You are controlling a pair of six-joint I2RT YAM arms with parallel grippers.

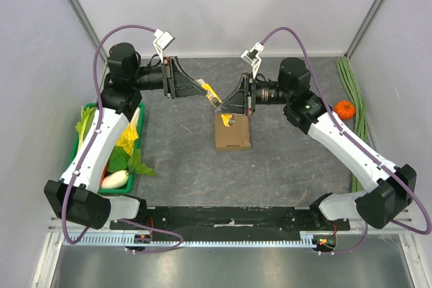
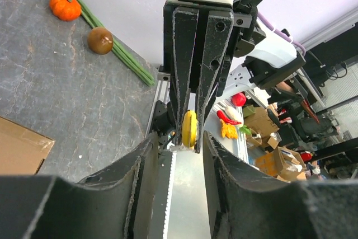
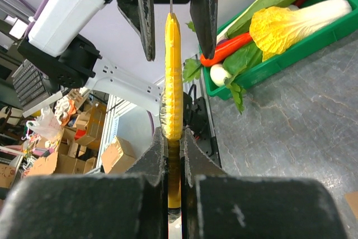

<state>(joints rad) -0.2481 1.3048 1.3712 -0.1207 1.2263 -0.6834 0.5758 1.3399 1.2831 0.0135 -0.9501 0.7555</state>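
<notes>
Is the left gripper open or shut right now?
Open: the left gripper has its fingers apart around the yellow item, which the right gripper clamps.

Left arm (image 1: pixel 101 141) and right arm (image 1: pixel 347 146) both bend inward, wrists level, tips meeting head-on mid-table. Right gripper (image 1: pixel 222 104) has its black fingers pinched tight on a thin yellow item (image 3: pixel 173 76). Left gripper (image 1: pixel 205 88) sits spread wide either side of it, gaps showing.
</notes>
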